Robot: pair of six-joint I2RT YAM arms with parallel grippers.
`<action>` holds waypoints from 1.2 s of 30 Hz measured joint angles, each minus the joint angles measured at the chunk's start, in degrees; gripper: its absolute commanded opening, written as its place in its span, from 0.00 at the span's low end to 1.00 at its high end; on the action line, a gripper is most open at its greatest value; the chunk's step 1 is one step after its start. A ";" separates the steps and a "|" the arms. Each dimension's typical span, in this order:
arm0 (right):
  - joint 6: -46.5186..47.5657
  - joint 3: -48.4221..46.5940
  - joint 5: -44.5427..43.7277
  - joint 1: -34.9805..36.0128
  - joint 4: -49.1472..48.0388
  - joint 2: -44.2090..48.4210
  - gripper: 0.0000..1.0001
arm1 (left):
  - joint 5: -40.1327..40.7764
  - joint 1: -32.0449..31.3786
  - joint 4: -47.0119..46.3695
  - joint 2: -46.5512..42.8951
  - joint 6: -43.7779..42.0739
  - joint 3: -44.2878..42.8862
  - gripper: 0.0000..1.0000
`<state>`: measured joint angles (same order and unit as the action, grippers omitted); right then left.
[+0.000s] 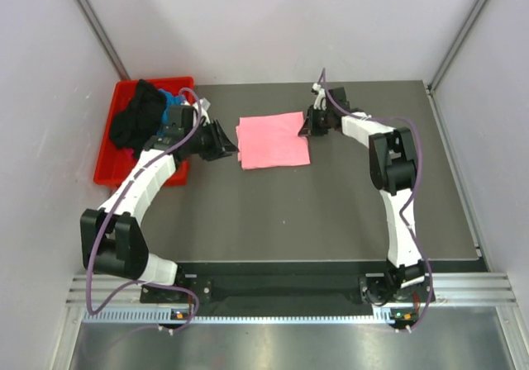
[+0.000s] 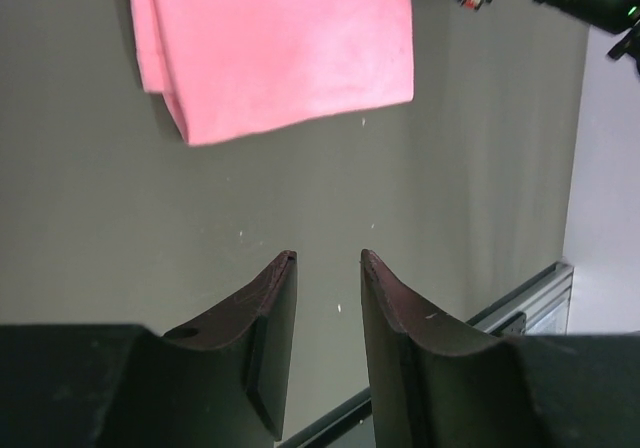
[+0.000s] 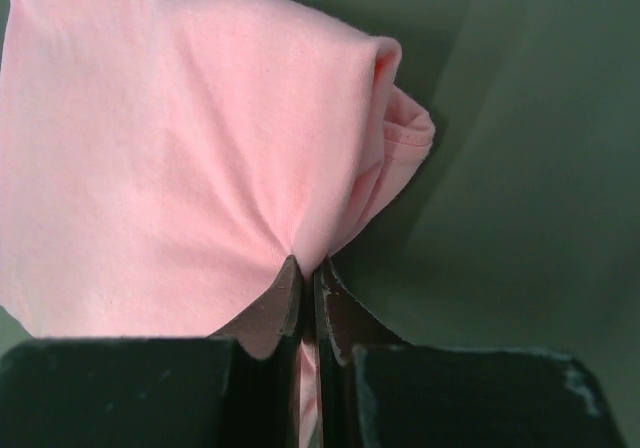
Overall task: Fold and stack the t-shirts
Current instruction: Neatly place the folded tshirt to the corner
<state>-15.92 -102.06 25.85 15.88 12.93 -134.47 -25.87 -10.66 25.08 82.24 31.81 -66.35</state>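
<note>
Step in hand: folding the pink t-shirt (image 1: 273, 139), which lies already folded into a rough rectangle at the middle-far part of the bench (image 1: 331, 221).
Right gripper (image 3: 308, 266): fingers pressed together, pinching a pleat of pink cloth at the shirt's right edge.
Left gripper (image 2: 326, 259): fingers spread, holding nothing, above bare bench just beside the shirt's left edge.
Other shirts: black t-shirt (image 1: 136, 116) and blue t-shirt (image 1: 171, 104) heaped in the red bin (image 1: 111, 168) at far left.
Next move, as I judge: lift or drag the pinched edge over for 1 more fold, or shift the shirt aside; the left must not snag it.
Hard to tell: how many layers are pinched; only a bit of magenta cloth shows in the bin; the bin's contents lie partly behind the left arm.
</note>
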 measured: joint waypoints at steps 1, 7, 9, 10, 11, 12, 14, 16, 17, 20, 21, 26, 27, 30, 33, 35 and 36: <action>0.22 -0.02 0.33 -0.20 0.02 0.00 0.00 | 0.00 -0.44 -0.02 0.00 0.02 0.66 0.37; 0.87 -0.52 2.49 -2.75 1.42 -0.09 0.00 | 0.02 -2.19 -0.37 0.02 0.07 3.28 0.37; 0.94 -0.63 3.15 -4.09 1.88 -0.13 0.00 | 0.04 -2.45 -0.46 0.04 0.09 3.43 0.37; 0.96 -0.81 3.50 -4.90 2.10 -0.20 0.00 | 0.17 -2.60 -0.72 0.04 0.13 3.45 0.37; 1.03 -0.81 3.80 -5.57 2.16 -0.20 0.00 | 0.31 -2.71 -0.96 0.07 0.20 3.45 0.36; 1.18 -0.83 4.09 -6.32 2.38 -0.20 0.00 | 0.50 -2.91 -1.22 0.15 0.24 3.45 0.37; 1.57 -1.05 4.46 -7.89 3.15 -0.22 0.00 | 0.85 -3.54 -1.75 0.57 0.35 3.45 0.37; 2.14 -1.99 4.70 -9.64 4.42 -0.31 0.00 | 0.96 -4.35 -2.05 1.42 0.61 3.45 0.37; 2.43 -2.71 4.74 -10.45 4.85 -0.48 0.00 | 1.09 -4.90 -2.10 1.95 0.68 3.45 0.37; 3.56 -5.97 4.83 -13.49 6.71 -1.40 0.00 | 1.29 -6.25 -2.10 3.21 0.90 3.45 0.36; 4.15 -7.30 4.79 -14.62 7.50 -1.88 0.00 | 1.27 -6.56 -2.12 3.43 0.94 3.45 0.36; 7.69 -15.74 2.16 -19.80 12.07 -6.05 0.00 | 1.25 -7.39 -2.03 3.56 0.98 3.08 0.37; 8.41 -17.27 1.51 -20.83 12.70 -7.04 0.00 | 1.25 -7.50 -2.03 3.56 0.98 2.80 0.37; 9.94 -21.55 -0.28 -23.58 14.60 -9.79 0.00 | 1.22 -8.09 -2.19 3.56 1.01 2.16 0.36; 10.47 -25.03 -0.81 -25.86 15.85 -11.74 0.00 | 1.01 -8.68 -2.16 3.56 1.07 2.03 0.36; 10.12 -27.04 -1.18 -27.36 16.02 -12.70 0.00 | 0.79 -9.09 -2.16 3.56 1.16 2.03 0.37; 9.79 -27.87 -1.27 -28.11 16.09 -13.07 0.00 | 0.79 -9.29 -2.16 3.56 1.25 2.03 0.37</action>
<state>-6.13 -129.93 24.58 -12.23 29.02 -147.55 -25.08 -19.94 22.92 85.80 33.06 -64.31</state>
